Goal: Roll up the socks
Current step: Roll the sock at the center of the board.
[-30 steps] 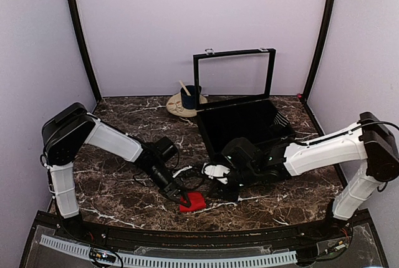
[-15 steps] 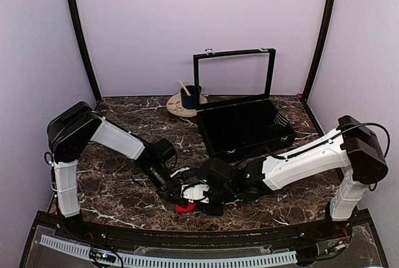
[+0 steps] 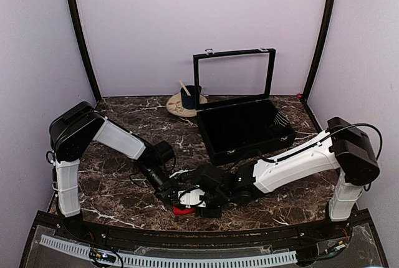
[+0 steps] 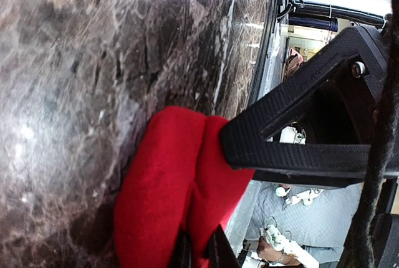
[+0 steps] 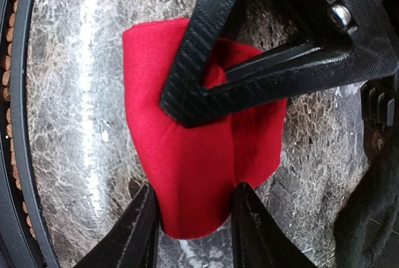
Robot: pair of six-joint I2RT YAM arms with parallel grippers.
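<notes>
**Arms close on red bundle.** Both arms meet over the socks [image 3: 182, 210] at the lower ctr of the overhead view. The bundle sits near the front edge of the table [image 3: 112, 112], well apart from the box [image 3: 249, 124] and mug [image 3: 190, 96] at upper ctr.

At the btm of its own wrist view, the left gripper [image 4: 199, 252] has its tips pressed together on a fold of red fabric. The pinch looks meant to anchor the bundle so it can't slide or unwind on the marble.

The right gripper [image 5: 194, 187] reaches in from the opposite side. In its wrist view the jaws stand part spread astride the bundle's lower, narrower end, w/ a finger against the fabric on each side. Whether they squeeze or only bracket it can't be told. The left gripper's finger crosses the upper half of that frame and bites into the fabric's middle, beside a crease running down the bundle.

Only red cloth shows; any white parts are hidden or folded inside. The bundle lies flat on the marble, doubled over rather than tightly rolled, so the job looks approx. midway. One side is held fast and the other tool seems placed to take the free end and turn it. The main risk, by the look of it, is that the soft fabric springs open if one hold slackens before the other is firm.
</notes>
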